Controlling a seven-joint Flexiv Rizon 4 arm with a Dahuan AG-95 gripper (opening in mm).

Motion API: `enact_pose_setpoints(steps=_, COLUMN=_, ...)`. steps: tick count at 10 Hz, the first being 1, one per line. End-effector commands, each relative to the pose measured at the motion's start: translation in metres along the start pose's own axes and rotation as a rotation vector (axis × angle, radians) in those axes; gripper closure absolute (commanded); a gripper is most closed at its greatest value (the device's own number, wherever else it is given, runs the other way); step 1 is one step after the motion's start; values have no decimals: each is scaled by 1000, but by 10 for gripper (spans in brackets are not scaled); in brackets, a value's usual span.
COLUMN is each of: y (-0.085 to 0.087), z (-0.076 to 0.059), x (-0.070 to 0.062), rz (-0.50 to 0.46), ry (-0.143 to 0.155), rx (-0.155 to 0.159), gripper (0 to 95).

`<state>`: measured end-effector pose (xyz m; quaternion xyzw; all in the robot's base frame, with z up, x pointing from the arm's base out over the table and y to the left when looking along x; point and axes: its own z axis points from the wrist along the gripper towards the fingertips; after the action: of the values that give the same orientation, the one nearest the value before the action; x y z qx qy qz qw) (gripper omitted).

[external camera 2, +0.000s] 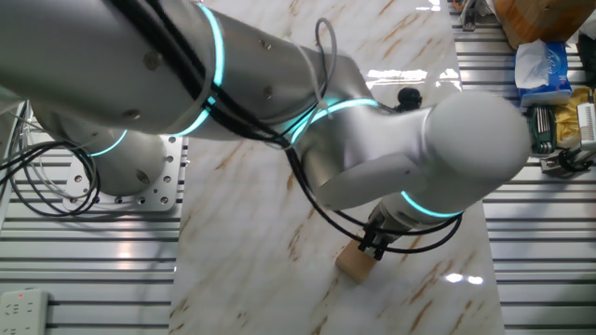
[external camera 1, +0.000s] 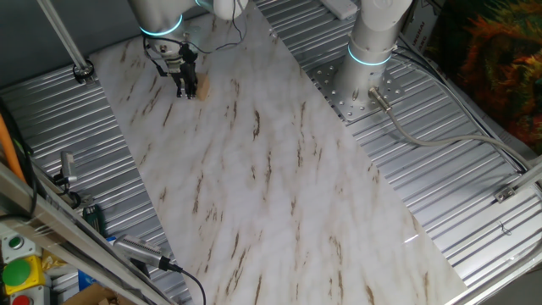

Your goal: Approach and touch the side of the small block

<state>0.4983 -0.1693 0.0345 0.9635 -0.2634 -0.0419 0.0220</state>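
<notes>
Basically, tabletop [external camera 1: 279, 178] was a white marble-pattern sheet with brown streaks, ribbed metal around it. Small block [external camera 2: 355, 261], a plain tan wood cube, sat at 11 o'clock in one fixed view, touching the gripper [external camera 1: 185, 90] tip. The jaws were closed.

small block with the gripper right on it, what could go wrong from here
The gripper sits low against the small block, which lies loose on the smooth marble table. Any further push could slide or tip it instead of only touching it. In the other fixed view the fingertips can be seen, right against the block.
</notes>
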Motion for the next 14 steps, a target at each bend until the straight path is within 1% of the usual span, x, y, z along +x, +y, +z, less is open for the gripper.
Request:
enact_pose_setpoints(steps=1, y=1, z=1, x=0, rz=27, ry=17, rx=-17, gripper=950)
enact_pose_setpoints(steps=3, y=1, z=1, x=0, rz=42, ry=17, rx=-15, gripper=950)
enact_pose_setpoints(steps=6, y=1, z=1, x=0, rz=35, ry=15, rx=-17, gripper=950)
enact_pose_setpoints(steps=9, y=1, z=1, x=0, rz=34, ry=22, rx=-18, gripper=950)
enact_pose_setpoints(steps=14, y=1, z=1, x=0, rz=56, ry=23, rx=-13, gripper=950)
